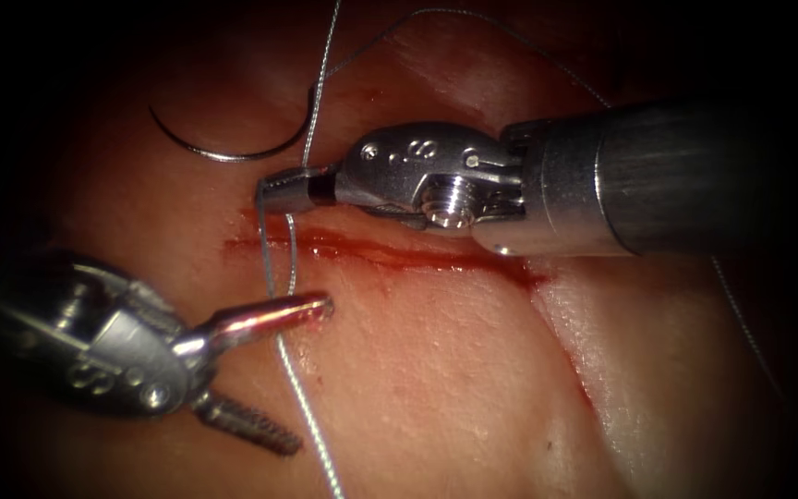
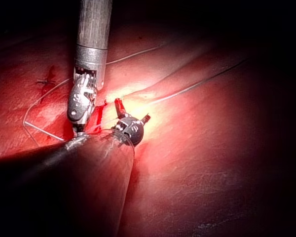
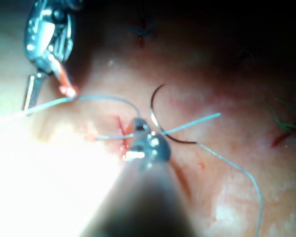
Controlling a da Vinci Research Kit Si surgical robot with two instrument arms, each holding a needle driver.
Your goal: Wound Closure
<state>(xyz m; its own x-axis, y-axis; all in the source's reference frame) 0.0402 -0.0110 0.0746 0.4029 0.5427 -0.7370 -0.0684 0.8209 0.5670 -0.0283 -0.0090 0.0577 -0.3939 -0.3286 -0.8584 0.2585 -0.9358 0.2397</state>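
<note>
Honestly, right tool [image 1: 274, 192] pinches the thread [image 1: 302, 393] above the cut [image 1: 390, 254], left tool [image 1: 302, 370] gapes empty, needle [image 1: 223, 148] lies loose upper left, so thread could snag it.

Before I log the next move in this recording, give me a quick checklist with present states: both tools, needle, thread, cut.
1. Right arm's tool shut on the thin pale thread: ok.
2. Left arm's tool open, holding nothing: ok.
3. Dark curved needle free, lying on the tissue above the cut, not held by either tool: ok.
4. Thread crosses the red cut near its left end: ok.
5. Whether a knot is formed: cannot tell.
</note>
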